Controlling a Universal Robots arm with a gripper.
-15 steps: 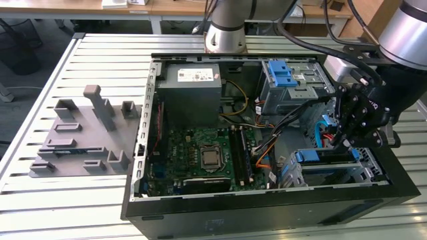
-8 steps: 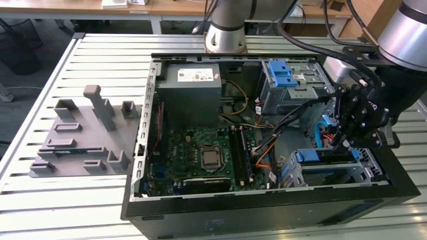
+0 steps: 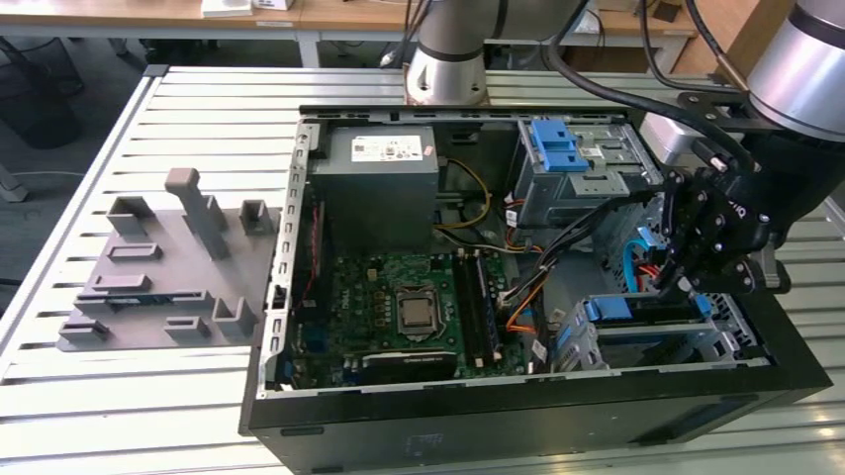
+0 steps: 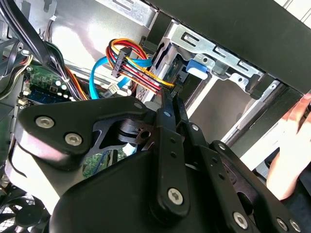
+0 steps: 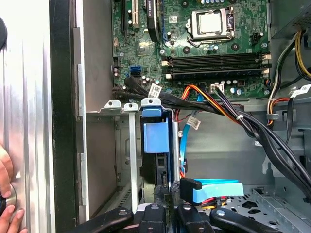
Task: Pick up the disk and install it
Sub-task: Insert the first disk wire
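Over drive cage [image 3: 660,332] at case's front corner: gripper [image 3: 687,282] lowered into cage mouth. Disk [image 5: 156,145] stands on edge in cage slot, blue carrier uppermost, beside metal divider. Jaws look pressed together on disk's upper edge in first wrist view; contact itself hidden. Step judged: install, seating stage; pickup done. Cable bundle [image 5: 218,104] crowds cage. Person's hand [image 4: 291,145] rests on case [image 3: 528,421] outer wall by cage.

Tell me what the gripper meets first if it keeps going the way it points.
Probably the disk standing in the drive cage: the gripper points along it. Depth between them is unclear.
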